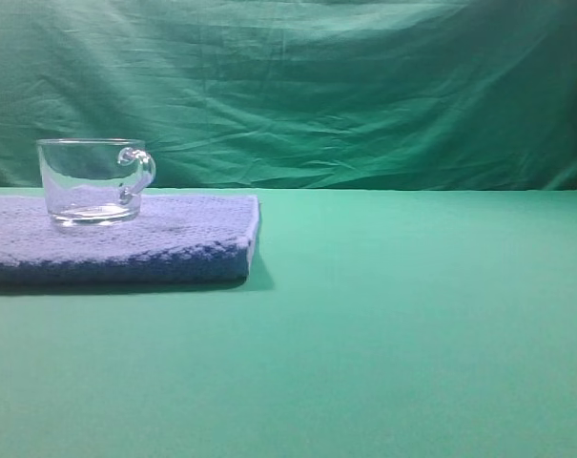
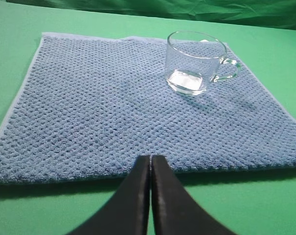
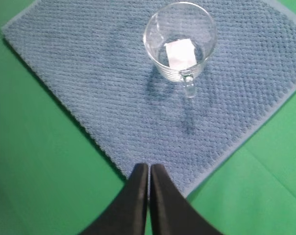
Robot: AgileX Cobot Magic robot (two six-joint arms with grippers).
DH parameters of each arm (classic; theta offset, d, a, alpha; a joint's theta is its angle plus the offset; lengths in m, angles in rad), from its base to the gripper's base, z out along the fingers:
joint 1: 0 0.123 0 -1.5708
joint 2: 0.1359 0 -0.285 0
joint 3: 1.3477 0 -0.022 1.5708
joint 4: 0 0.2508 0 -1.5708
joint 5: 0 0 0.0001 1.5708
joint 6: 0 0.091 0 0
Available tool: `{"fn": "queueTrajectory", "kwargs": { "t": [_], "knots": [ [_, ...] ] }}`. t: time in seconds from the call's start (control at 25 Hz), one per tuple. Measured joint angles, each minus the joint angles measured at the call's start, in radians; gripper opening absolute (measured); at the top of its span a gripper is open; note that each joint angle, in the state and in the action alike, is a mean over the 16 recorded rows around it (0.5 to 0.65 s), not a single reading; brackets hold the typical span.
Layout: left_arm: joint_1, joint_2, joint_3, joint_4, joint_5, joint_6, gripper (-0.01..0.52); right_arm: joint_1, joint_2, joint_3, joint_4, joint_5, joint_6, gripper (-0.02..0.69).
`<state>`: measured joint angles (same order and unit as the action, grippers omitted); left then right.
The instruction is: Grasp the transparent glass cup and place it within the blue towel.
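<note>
Already the glass cup (image 1: 94,179) stands upright on the blue towel (image 1: 164,243), well inside its edges, with its handle (image 1: 139,170) turned toward the towel's right end in the exterior view; nothing holds or touches it. Both wrist views show the same: the left gripper (image 2: 150,161) has its two dark fingers pressed together, empty, hanging just off the towel's near edge over the green tablecloth (image 1: 422,324), and the right gripper (image 3: 149,169) is likewise closed on nothing, poised over the towel's near corner with the cup well ahead of it. By my reading the placing step looks finished, and the task is at or near its end. The next move probably calls only for keeping both arms clear of the cup.
</note>
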<state>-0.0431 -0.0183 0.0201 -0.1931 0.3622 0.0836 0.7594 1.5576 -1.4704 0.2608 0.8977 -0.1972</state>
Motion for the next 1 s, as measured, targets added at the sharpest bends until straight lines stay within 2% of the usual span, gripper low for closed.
{"fn": "queueTrajectory", "kwargs": {
  "t": [0.36, 0.84, 1.0],
  "knots": [
    [0.000, 0.000, 0.000, 0.000, 0.000, 0.000, 0.000, 0.000, -0.265, 0.262, -0.016, -0.112, 0.008, 0.000],
    [0.000, 0.000, 0.000, 0.000, 0.000, 0.000, 0.000, -0.003, -0.486, 0.331, -0.292, 0.002, 0.361, 0.000],
    [0.000, 0.000, 0.000, 0.000, 0.000, 0.000, 0.000, -0.027, -0.550, 0.351, -0.366, 0.017, 0.429, 0.000]
  ]
}}
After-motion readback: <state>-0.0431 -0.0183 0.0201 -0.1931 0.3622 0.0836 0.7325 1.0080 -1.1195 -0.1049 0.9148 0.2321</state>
